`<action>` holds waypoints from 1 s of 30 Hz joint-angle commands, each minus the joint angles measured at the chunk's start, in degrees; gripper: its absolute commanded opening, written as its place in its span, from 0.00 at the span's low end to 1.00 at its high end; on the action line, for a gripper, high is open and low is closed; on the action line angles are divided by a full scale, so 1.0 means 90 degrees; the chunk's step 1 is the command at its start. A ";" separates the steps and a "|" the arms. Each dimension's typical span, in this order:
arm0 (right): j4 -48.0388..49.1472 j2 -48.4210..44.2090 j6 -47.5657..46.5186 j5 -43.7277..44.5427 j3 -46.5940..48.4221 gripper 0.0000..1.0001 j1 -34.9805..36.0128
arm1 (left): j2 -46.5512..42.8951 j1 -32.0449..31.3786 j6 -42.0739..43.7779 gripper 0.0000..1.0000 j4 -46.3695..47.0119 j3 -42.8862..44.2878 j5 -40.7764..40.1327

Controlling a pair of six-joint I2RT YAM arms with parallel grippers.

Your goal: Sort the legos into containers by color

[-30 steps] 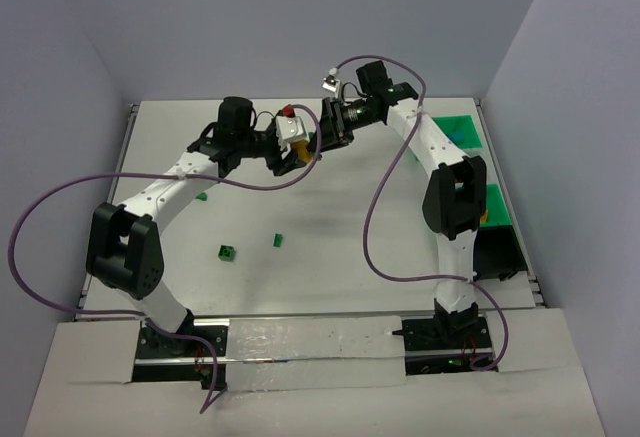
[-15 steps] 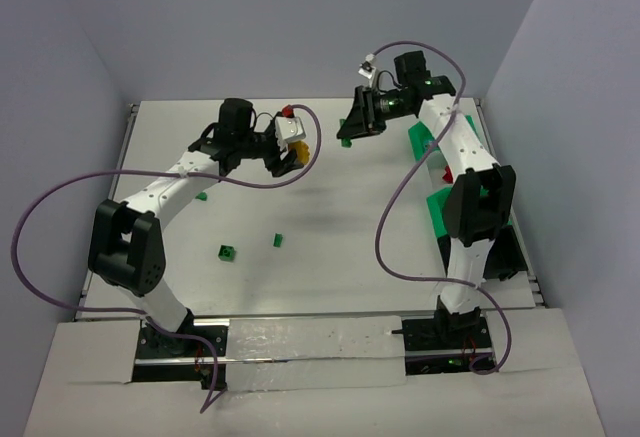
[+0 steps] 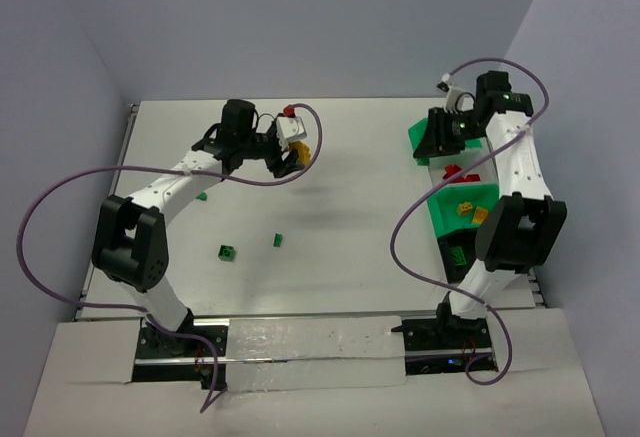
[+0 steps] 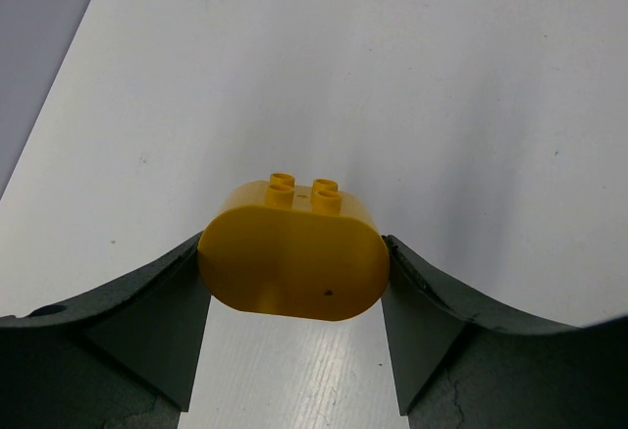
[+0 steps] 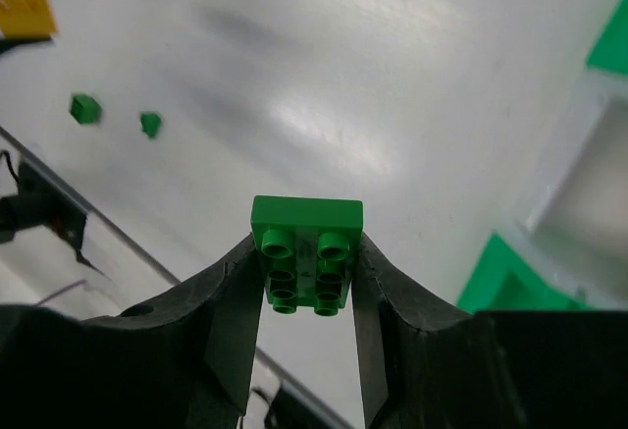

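Note:
My left gripper (image 3: 292, 156) hovers over the rear middle of the table, shut on a rounded yellow lego (image 4: 294, 257) that fills the gap between its fingers. My right gripper (image 3: 432, 147) is at the right, above the row of containers (image 3: 418, 137), shut on a flat green lego (image 5: 306, 250). One container holds red legos (image 3: 455, 171), the one nearer me holds yellow legos (image 3: 466, 207). Loose green legos lie on the table at the left (image 3: 228, 252), (image 3: 278, 240), (image 3: 201, 196).
Purple cables loop from both arms over the table. The white table (image 3: 340, 197) is boxed in by grey walls. A black container (image 3: 458, 255) sits nearest the right arm's base, partly hidden by that arm. In the right wrist view two green legos (image 5: 85, 108) show far off.
The right arm has swung from the rear middle, close to the left gripper, out to the right over the containers, carrying the green lego. The left arm has barely moved.

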 commanded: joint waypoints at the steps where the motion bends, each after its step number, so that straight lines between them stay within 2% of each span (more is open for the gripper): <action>1: -0.0808 -0.0773 -0.1078 0.0711 -0.0659 0.15 -0.0441 | 0.0079 0.0017 -0.0054 0.07 0.0235 0.0225 0.0139; 10: -0.1220 -0.1993 -0.2267 0.1801 -0.2291 0.13 -0.1749 | 0.0235 0.0082 -0.0057 0.07 0.0189 0.0357 0.0208; 17: -0.1133 -0.2714 -0.2890 0.2536 -0.3103 0.14 -0.2442 | 0.0386 0.0135 -0.0106 0.07 0.0204 0.0511 0.0251; 22: -0.0838 -0.2971 -0.3078 0.2897 -0.3581 0.18 -0.2523 | 0.0509 0.0140 -0.0135 0.07 0.0199 0.0600 0.0276; 30: -0.0731 -0.2855 -0.3364 0.3170 -0.3761 0.20 -0.2646 | 0.0527 0.0199 -0.0145 0.07 0.0197 0.0588 0.0285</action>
